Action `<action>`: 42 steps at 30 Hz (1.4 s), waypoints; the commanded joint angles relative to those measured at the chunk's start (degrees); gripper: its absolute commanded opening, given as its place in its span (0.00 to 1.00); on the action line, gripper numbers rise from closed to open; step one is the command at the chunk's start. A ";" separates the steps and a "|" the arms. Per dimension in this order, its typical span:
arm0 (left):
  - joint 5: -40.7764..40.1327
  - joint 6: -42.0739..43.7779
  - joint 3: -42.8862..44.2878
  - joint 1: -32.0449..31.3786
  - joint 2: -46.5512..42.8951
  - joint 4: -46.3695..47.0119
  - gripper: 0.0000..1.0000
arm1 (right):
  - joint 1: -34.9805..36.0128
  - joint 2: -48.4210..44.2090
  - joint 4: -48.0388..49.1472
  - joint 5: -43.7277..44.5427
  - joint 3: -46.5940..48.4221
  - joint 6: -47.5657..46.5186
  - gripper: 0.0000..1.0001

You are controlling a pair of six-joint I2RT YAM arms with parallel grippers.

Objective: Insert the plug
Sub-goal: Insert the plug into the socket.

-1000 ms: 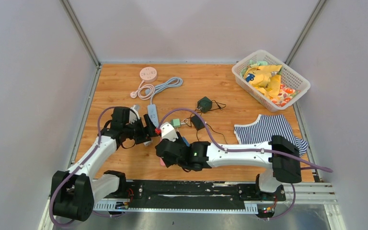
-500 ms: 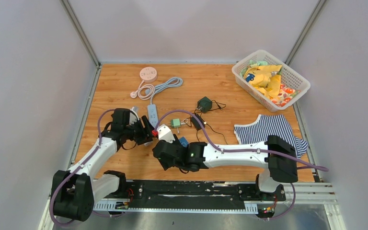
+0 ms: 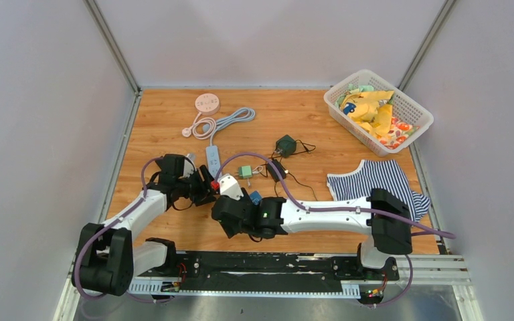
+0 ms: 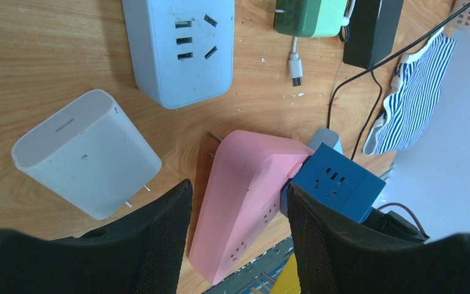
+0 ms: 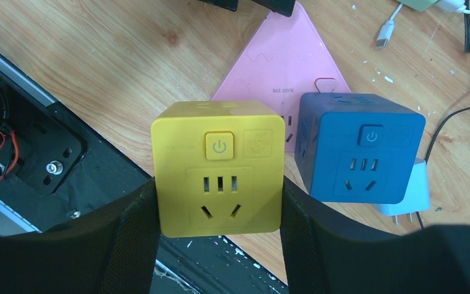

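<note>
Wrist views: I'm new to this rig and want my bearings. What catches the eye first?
A bright yellow socket cube fills the right wrist view, clamped in the right gripper, with a blue socket cube beside it. In the left wrist view, the left gripper straddles a pink wedge-shaped socket block, with a white charger lying nearby.

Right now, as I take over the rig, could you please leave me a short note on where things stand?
Right gripper: shut on the yellow cube socket.
Left gripper: fingers flank the pink adapter lying on the table; I cannot tell whether it is clamped.
Nearby: blue cube socket next to the pink adapter, white charger with bare prongs, pale blue power strip with its visible sockets empty.
Done: yellow socket gripped.
Left: nothing visibly plugged in; the insertion remains.
</note>
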 commanded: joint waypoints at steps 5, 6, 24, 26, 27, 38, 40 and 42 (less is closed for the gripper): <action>1.61 -0.03 -0.95 0.45 1.40 1.84 0.59 | 0.90 2.88 -0.56 2.03 1.92 0.67 0.00; 1.52 0.06 -0.97 0.45 1.43 1.86 0.59 | 0.89 3.12 -0.52 2.02 2.01 0.70 0.00; 1.03 0.68 -0.33 0.45 2.98 0.69 0.56 | 0.39 1.21 4.80 2.78 -3.16 0.36 0.00; 1.03 0.77 -0.42 0.45 3.42 0.80 0.56 | 0.08 0.54 6.58 1.46 -4.58 0.86 0.00; 1.09 0.73 -0.42 0.45 3.56 0.80 0.56 | -0.01 0.48 6.83 1.14 -4.94 0.95 0.00; 1.47 -0.02 -0.59 0.45 3.80 1.07 0.54 | -1.97 0.75 6.00 -0.52 -5.78 0.82 0.00; 1.38 -0.06 -0.68 0.45 4.12 1.51 0.54 | -2.15 1.96 4.23 -0.27 -4.63 0.09 0.00; 1.83 -0.54 -0.96 0.45 4.74 2.45 0.54 | -2.14 3.54 2.36 -0.68 -3.30 -0.42 0.00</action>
